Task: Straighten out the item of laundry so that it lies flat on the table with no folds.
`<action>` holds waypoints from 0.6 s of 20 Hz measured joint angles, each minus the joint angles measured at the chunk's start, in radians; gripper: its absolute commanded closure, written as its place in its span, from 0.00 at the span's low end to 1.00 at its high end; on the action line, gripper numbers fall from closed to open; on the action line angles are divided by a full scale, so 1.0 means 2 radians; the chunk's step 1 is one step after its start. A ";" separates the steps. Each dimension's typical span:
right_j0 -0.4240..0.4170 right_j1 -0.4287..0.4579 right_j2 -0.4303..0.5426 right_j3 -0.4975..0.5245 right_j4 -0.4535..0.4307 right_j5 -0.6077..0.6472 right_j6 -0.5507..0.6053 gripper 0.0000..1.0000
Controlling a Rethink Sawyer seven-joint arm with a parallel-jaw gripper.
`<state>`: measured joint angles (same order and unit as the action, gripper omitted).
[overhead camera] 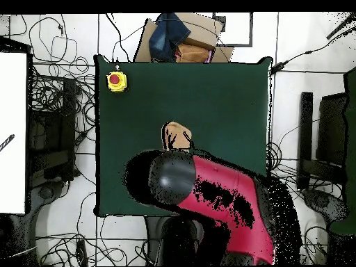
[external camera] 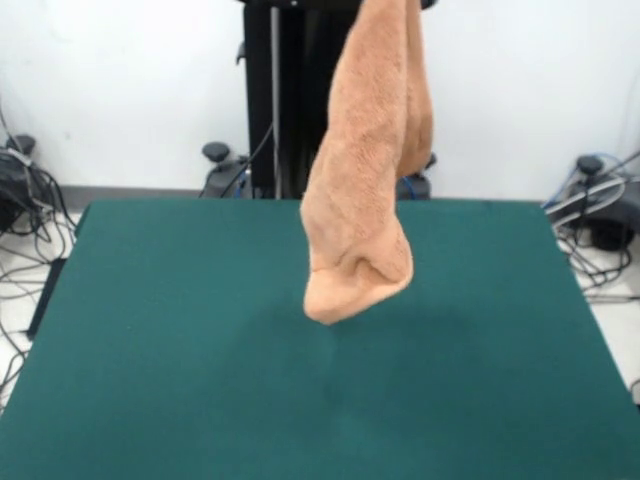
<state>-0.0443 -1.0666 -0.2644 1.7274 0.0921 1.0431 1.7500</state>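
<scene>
While it hangs from above, clear of the green counter (external camera: 150,330), the peach terry towel (external camera: 365,170) reads as light, limp and bunched lengthwise, lowest at 6 o'clock, best pinched at a corner; tool closed, holding it up.

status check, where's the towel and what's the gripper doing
Gripper closed, holding the towel. Towel hanging bunched in the air above the table, not flat yet. Yellow box with red button at a table corner, away from the towel.
</scene>
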 measured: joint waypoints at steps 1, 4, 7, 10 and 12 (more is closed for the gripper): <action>-0.003 -0.004 0.002 0.000 -0.003 0.003 -0.006 1.00; -0.010 -0.014 0.006 0.000 -0.014 0.013 -0.023 1.00; -0.015 -0.021 0.011 0.000 -0.023 0.024 -0.037 1.00; -0.013 -0.017 0.017 -0.005 -0.035 0.027 -0.041 1.00; -0.013 -0.009 0.022 -0.007 -0.038 0.026 -0.041 1.00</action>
<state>-0.0699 -1.0837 -0.2198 1.7142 0.0161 1.0953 1.6681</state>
